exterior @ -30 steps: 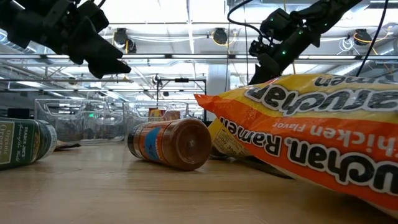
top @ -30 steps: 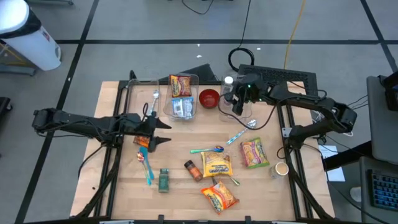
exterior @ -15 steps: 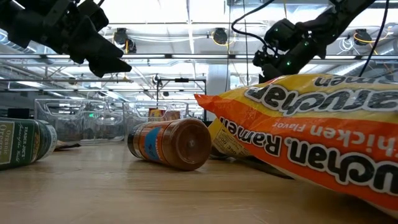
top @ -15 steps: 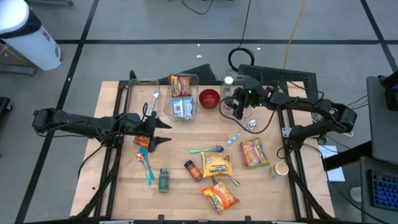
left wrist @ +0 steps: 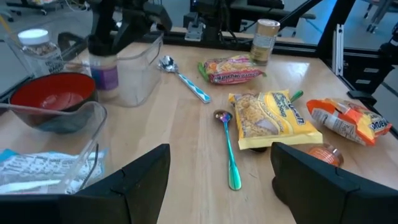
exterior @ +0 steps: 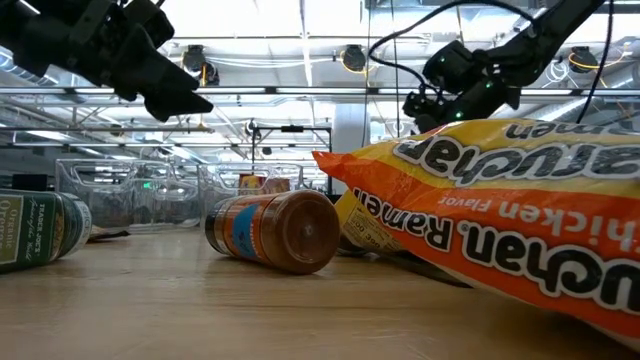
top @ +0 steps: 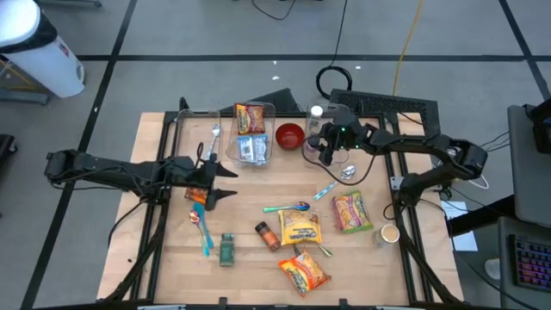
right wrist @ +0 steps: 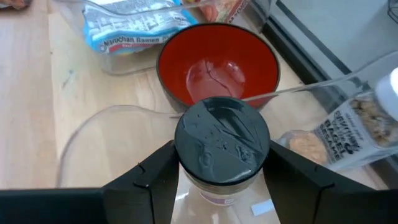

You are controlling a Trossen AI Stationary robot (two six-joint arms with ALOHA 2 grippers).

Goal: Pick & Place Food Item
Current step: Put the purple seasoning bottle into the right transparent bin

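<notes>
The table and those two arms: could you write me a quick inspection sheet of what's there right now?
Surface: wooden table, crowded.
Job's things: jar with a dark lid, gripped over a clear bin, beside the red bowl.
Clutter: ramen packets, spoons, spice bottle, green bottle.
Grippers: right gripper shut on the jar; left gripper open, empty, above the table's left side.
Cables: black loop behind the table.
Surroundings: white cylinder on the floor.

a black-lidded jar [right wrist: 222,149] stands upright between the right gripper's [right wrist: 219,163] fingers, just beside the red bowl [right wrist: 217,62].
</notes>
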